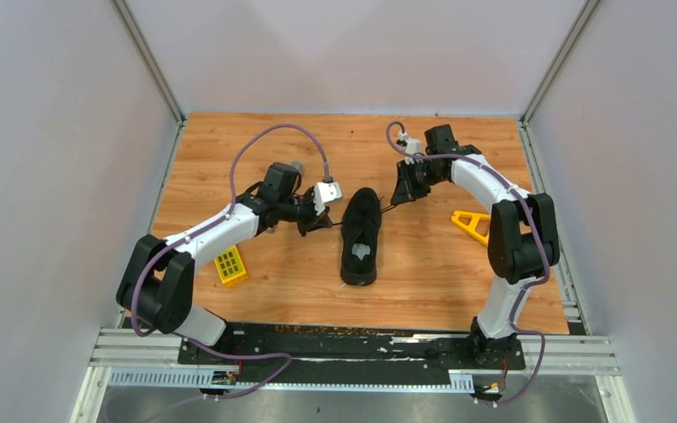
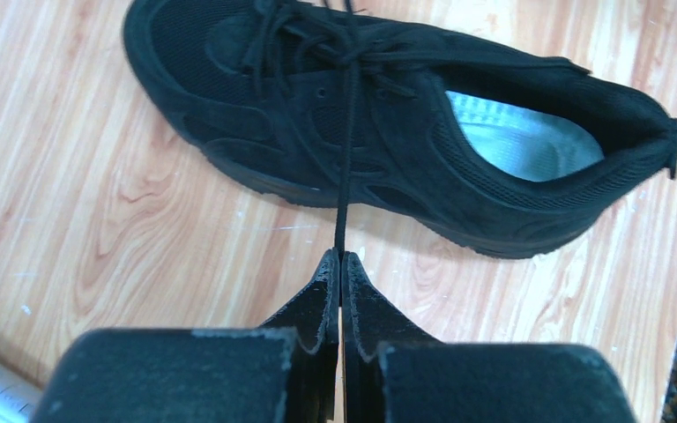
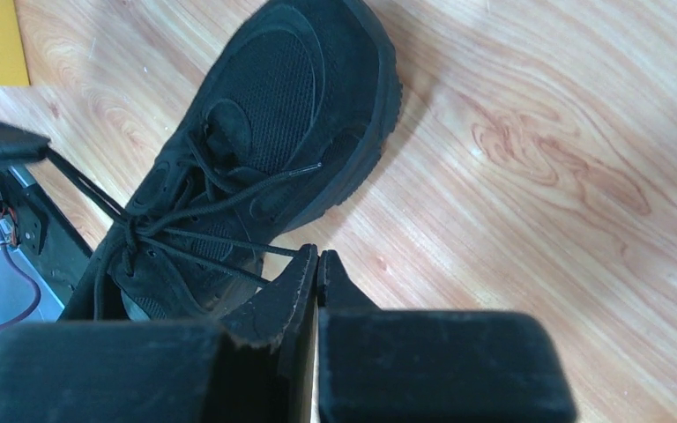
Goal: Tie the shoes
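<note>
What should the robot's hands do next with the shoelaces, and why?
Probably pull both grippers gently apart, away from the shoe. The left gripper and the right gripper are each shut on a lace loop, one on each side of the shoe. The two loops meet at a crossing over the tongue, and a bow is forming. Pulling outward should snug it down.

Pale grey walls (image 1: pixel 44 132) enclose a wood-grain table (image 1: pixel 458 264), with aluminium rails (image 1: pixel 141 348) along its near edge.

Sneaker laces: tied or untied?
Being tied: a bow is being pulled tight. The left gripper and right gripper each pinch a lace loop, pulled taut sideways off the sneaker.
</note>
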You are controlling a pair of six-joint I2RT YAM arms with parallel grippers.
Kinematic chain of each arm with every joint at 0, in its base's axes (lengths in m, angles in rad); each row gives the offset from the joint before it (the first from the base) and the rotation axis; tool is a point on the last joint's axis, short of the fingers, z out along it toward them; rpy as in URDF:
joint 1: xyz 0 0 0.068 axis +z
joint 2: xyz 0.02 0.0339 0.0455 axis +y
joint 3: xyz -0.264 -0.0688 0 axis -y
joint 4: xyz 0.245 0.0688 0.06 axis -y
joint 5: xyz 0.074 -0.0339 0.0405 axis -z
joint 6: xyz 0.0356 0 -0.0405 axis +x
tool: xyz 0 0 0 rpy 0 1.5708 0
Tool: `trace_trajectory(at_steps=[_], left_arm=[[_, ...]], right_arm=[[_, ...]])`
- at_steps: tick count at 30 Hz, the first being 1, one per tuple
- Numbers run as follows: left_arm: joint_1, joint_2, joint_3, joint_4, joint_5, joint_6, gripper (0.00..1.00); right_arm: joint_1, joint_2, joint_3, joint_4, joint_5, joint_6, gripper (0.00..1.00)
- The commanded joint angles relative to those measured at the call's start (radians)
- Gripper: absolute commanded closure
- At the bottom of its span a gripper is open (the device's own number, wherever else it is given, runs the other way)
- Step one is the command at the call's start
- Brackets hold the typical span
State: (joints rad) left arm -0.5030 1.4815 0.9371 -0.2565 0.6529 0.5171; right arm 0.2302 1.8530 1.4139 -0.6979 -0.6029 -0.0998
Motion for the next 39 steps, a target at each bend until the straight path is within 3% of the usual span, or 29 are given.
trace_trajectory(at_steps=[1, 11, 20, 39], left_arm=[[0.049, 0.025, -0.004, 0.040, -0.111, -0.138, 1.00], [0.063, 0.126, 0.071, -0.005, -0.216, -0.192, 1.00], [0.087, 0.184, 0.108, -0.065, -0.224, -0.273, 1.00], [0.101, 0.220, 0.140, -0.152, -0.312, -0.264, 1.00]], right_arm=[[-0.047, -0.068, -0.027, 0.025, 0.087, -0.004, 1.00], [-0.069, -0.103, -0.092, -0.017, 0.082, 0.064, 1.00], [-0.139, -0.068, -0.112, -0.018, 0.094, 0.094, 1.00], [-0.178, -0.052, -0.157, -0.007, 0.132, 0.137, 1.00]])
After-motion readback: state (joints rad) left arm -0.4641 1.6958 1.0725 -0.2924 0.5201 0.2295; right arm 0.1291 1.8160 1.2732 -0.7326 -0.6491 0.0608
